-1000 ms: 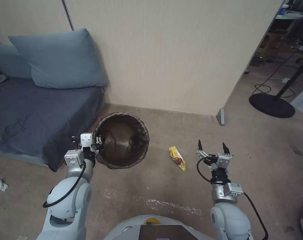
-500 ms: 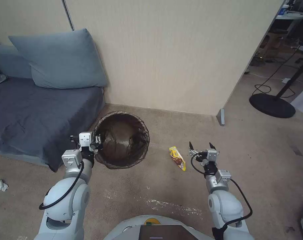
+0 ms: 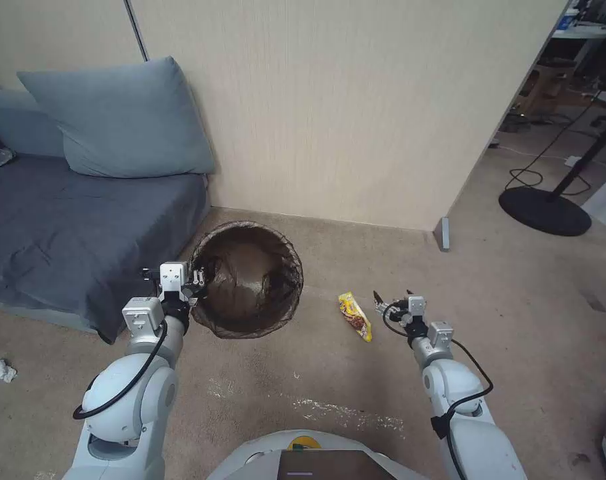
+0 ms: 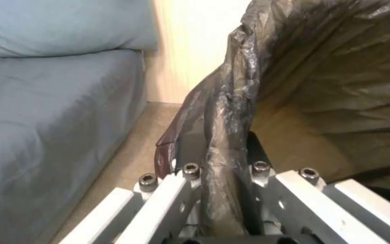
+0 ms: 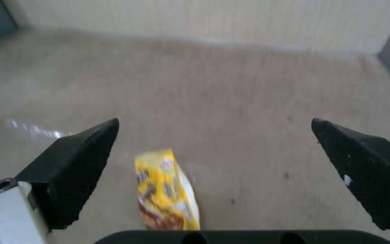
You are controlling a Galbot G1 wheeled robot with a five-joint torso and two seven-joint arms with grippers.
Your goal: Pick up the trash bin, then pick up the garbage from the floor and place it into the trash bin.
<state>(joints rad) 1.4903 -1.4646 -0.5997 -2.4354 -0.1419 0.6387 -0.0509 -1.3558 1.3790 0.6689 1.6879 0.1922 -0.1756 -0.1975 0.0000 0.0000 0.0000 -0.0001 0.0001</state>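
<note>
Now: right gripper, fingers apart, is dropping leftward toward yellow wrapper, closer than a second ago; left gripper is clamping trash bin rim; pickup seems imminent.

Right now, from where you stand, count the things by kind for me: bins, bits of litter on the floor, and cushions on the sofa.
Trash bin: 1, rim held in the left gripper.
Litter on the carpet: 2, a yellow snack wrapper beside the open right gripper and a white tissue wad.
Blue cushions: 2.
Total: 5.
</note>
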